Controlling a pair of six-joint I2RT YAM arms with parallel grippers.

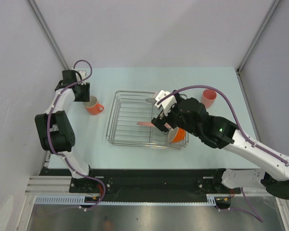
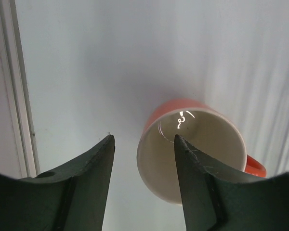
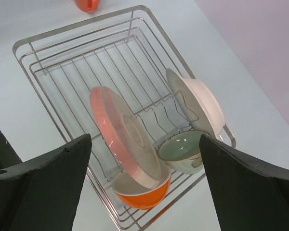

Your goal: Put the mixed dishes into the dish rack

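Toward the left edge of the table (image 1: 125, 82), the orange handled mug (image 1: 93, 106) is being framed by the left gripper (image 2: 143, 139). Its jaws are standing parted with nothing clamped. One finger is showing over the mug's white inside and the other over bare table beside it; whether the rim is being touched cannot be told. Over the right end of the dish rack (image 1: 130, 118), the right gripper (image 3: 145, 139) is being held wide apart and empty.

Five of the seven dishes are being carried by the rack, all at its right end. The salmon-pink plate (image 3: 123, 132) is being propped on edge, leaning, among the tines. The white plate (image 3: 197, 101) is being propped likewise, nearer the rack's right side, with a pale pink bowl behind it. The grey-green bowl (image 3: 183, 150) is lying tilted between the two plates. The orange bowl (image 3: 144, 197) is tipped on its side at the near right corner, under the pink plate's lower edge.

Two dishes are being left on the table. The mug is upright, apart from the rack's left side, with its handle turned toward the rack. The salmon-pink handleless cup (image 1: 208, 97) is upright beyond the rack's far right corner. The task is therefore judged roughly two-thirds done, with the mug apparently next.

The mug is showing a glossy orange outside, a white, empty inside with a light glint near the bottom, and a small loop handle.
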